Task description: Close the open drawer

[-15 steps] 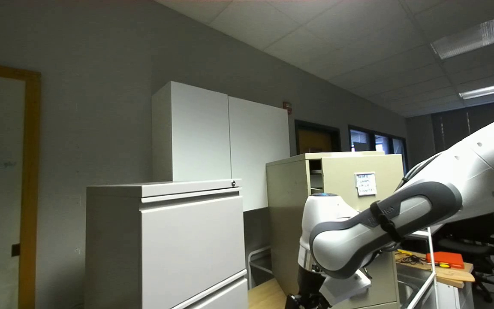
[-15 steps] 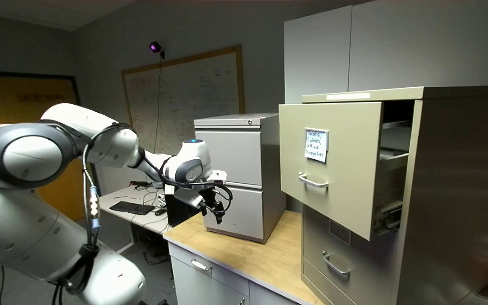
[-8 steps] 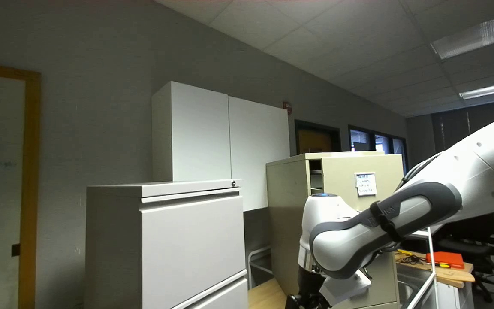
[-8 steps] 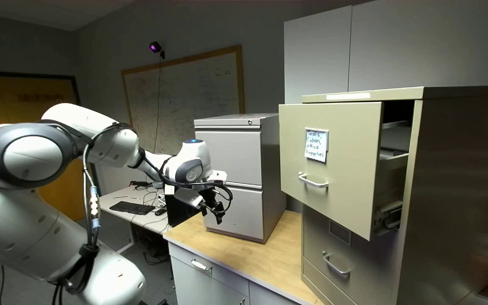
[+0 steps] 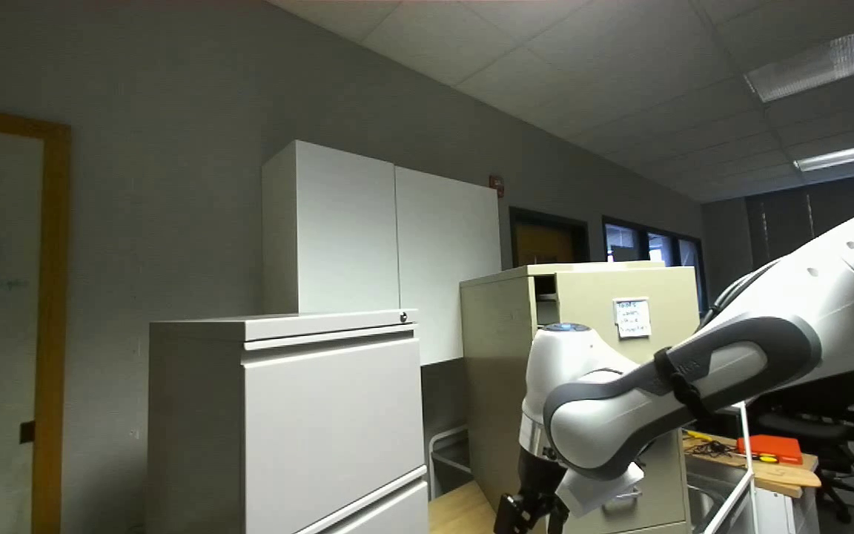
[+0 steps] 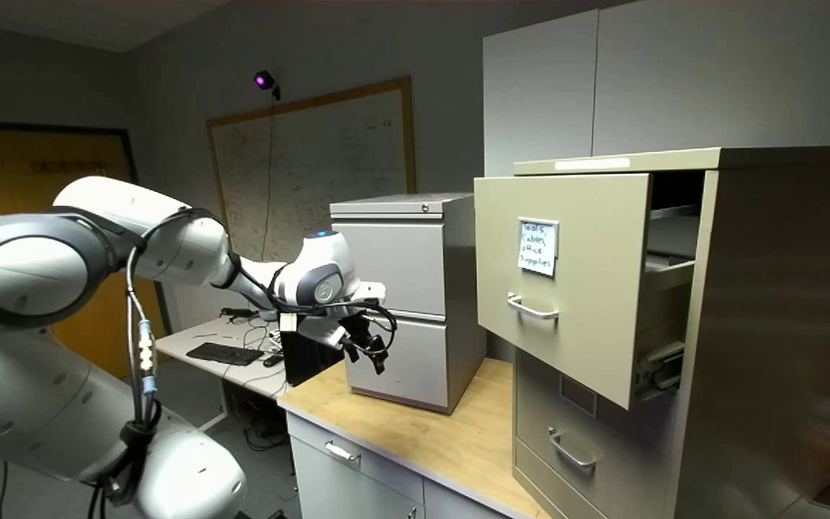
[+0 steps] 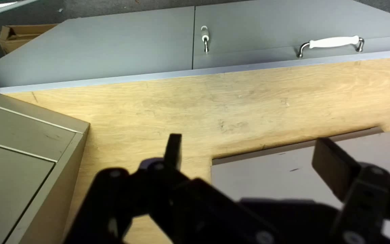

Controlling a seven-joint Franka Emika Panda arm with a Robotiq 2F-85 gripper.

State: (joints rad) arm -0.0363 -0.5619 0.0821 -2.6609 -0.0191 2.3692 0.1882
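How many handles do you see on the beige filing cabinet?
2: the upper handle on the open top drawer, and the lower handle on the drawer beneath. More may be hidden further down.

In an exterior view the white-and-grey arm (image 5: 731, 365) hides the lower front of the beige metal top drawer (image 5: 590, 304). The black two-fingered gripper (image 7: 251, 152) is blurred in the wrist view. A pale-grey metal cabinet (image 6: 400, 267) hides part of the back edge of the light-wood desk (image 6: 422, 436).
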